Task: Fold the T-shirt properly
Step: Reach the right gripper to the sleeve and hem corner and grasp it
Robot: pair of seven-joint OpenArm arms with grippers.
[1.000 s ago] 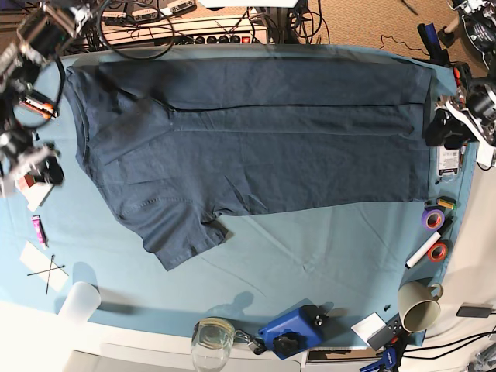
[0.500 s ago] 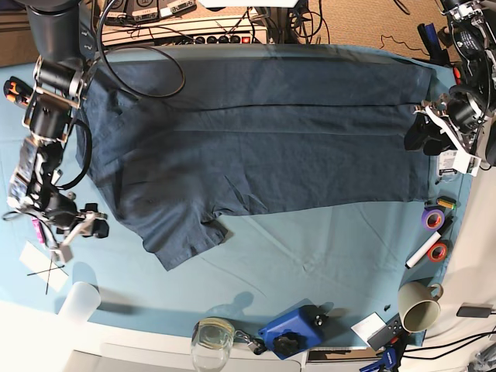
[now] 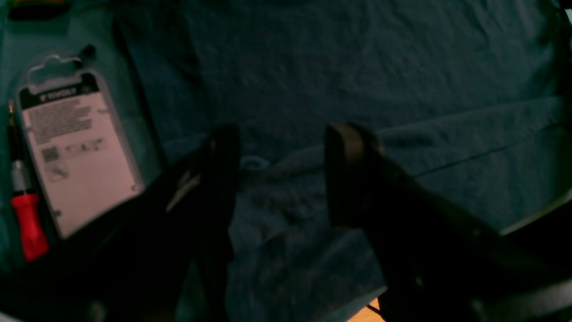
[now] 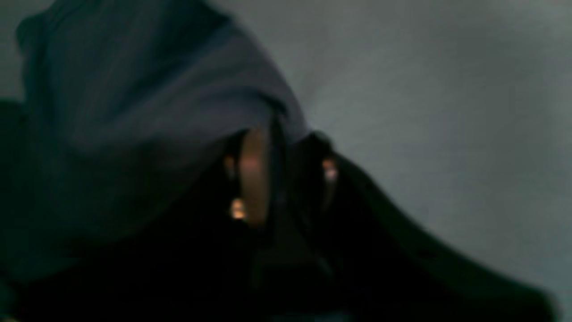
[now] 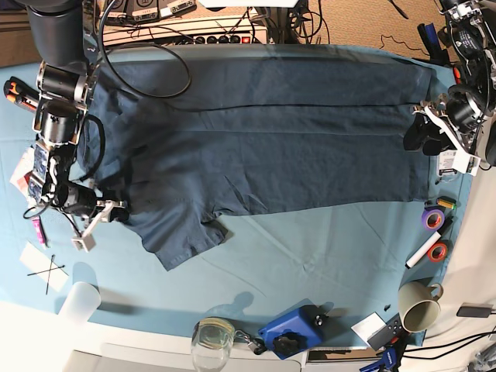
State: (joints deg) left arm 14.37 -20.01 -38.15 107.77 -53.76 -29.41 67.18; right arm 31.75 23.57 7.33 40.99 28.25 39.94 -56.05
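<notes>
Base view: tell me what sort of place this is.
Probably a robotics lab bench. A teal tablecloth carries the T-shirt, cables and a power strip run along the far edge, and tape rolls and a mug sit at the side.

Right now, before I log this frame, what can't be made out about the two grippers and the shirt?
- Right wrist view: blur and dark hide whether the right gripper truly pinches the T-shirt.
- Base view: the right gripper shows, but whether it pinches is hard to judge.
- Left wrist view: the left gripper is open; it doesn't touch the cloth.
- The collar shows in no view.
</notes>
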